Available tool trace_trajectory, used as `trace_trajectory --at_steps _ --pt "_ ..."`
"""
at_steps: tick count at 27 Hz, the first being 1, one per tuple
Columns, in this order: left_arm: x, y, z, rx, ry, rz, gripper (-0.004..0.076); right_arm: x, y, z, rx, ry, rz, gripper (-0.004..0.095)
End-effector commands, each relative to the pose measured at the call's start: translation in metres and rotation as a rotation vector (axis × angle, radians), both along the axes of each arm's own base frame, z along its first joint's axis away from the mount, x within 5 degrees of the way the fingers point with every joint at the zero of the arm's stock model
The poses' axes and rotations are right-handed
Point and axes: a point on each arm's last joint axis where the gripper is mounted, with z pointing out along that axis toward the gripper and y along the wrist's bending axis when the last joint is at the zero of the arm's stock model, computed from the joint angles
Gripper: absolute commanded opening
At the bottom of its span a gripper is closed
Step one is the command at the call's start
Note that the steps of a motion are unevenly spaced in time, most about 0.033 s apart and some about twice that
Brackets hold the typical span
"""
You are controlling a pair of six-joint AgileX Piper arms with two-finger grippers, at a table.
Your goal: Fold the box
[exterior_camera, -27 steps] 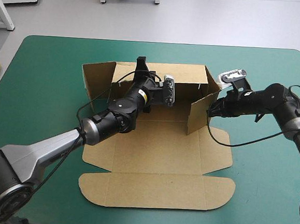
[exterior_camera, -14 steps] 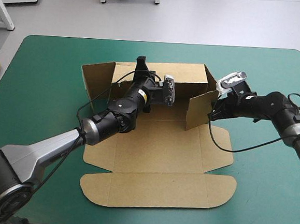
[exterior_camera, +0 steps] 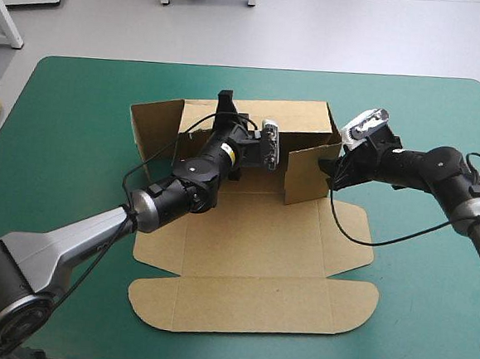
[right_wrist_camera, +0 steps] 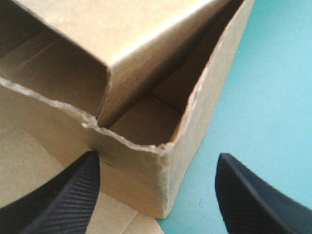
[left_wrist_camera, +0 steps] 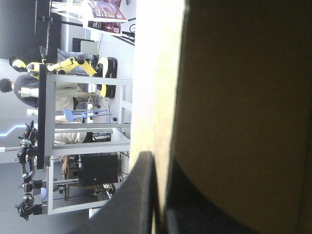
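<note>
Teal-green table cover (exterior_camera: 70,124) carries cut brown board box (exterior_camera: 251,247) mid-table, back wall (exterior_camera: 303,118) up at 12 o'clock. Left gripper (left_wrist_camera: 157,163) pinches that wall; right gripper (right_wrist_camera: 156,163), fingers wide apart, straddles the 3 o'clock flap (exterior_camera: 307,172). Best: swing flap square w/o buckling.

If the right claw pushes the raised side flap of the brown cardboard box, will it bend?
Probably it hinges at its crease: the raised side flap stands flat. The brown cardboard box looks light and might slide, though the left claw pinches its back wall.
</note>
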Motion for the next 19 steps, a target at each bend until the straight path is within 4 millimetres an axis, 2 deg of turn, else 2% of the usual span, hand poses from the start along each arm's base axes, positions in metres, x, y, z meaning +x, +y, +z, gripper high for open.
trace_trajectory --at_steps 1,3,5,14,19 --pt "-0.005 0.004 0.018 -0.090 -0.003 0.019 -0.0009 -0.003 0.004 0.025 0.046 -0.091 -0.025 0.0634" --pt "-0.005 0.004 0.018 -0.091 -0.003 0.016 -0.0009 -0.003 0.016 0.027 0.045 -0.116 -0.039 0.0634" --pt "-0.005 0.004 0.018 -0.091 -0.003 0.016 -0.0009 -0.003 0.020 0.027 0.061 -0.108 -0.069 0.0634" --pt "-0.005 0.004 0.018 -0.087 -0.004 0.024 -0.0008 -0.007 0.024 0.028 0.127 -0.019 -0.057 0.0634" --pt "-0.005 0.004 0.018 -0.087 -0.004 0.024 -0.0009 -0.007 0.025 0.032 0.124 -0.031 -0.044 0.0634"
